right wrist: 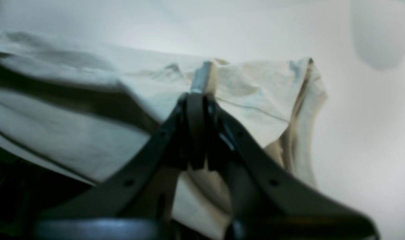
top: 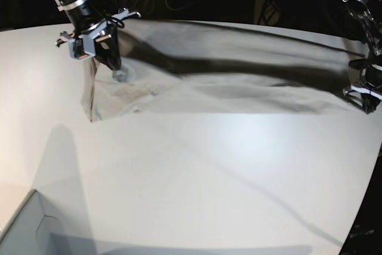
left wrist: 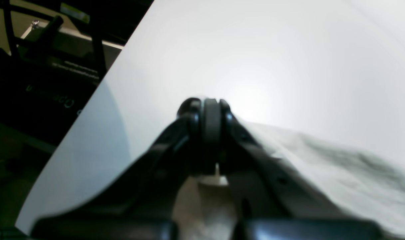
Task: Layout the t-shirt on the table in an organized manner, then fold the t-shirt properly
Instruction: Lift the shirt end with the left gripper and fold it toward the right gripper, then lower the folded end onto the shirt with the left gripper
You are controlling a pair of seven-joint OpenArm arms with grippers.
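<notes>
Both claws are clenched on the t-shirt [top: 227, 82], which is stretched between them along the table's [top: 197, 171] far edge.

Right gripper [top: 119, 71], near the far left corner: black jaws pressed together with a pinched ridge of fabric sticking out past the tips. In the right wrist view the cloth bunches at the right gripper [right wrist: 199, 96] into a narrow vertical fold, and a visible seam line runs off to the right. A short flap hangs beside it with a curved, darker edge; it could be a sleeve, can't confirm.

Left gripper [top: 365, 101], at the far right edge: in its own wrist view the left gripper [left wrist: 210, 110] has rounded black tips closed tight, with cloth showing between the jaw arms below them and spreading off to the right.

Shirt: pale grey-beige, soft matte cotton, lightly wrinkled. It's pulled into a long band with a deep dark crease running across its upper half, and the near edge lies slack on the tabletop. The far part looks lifted off the surface, but I can't tell how much.

Table: smooth white, slightly glossy with a bright glare patch, and a curved edge at near right. The pale grey box [top: 30, 228] pokes in at the near left corner, well apart from the shirt.
</notes>
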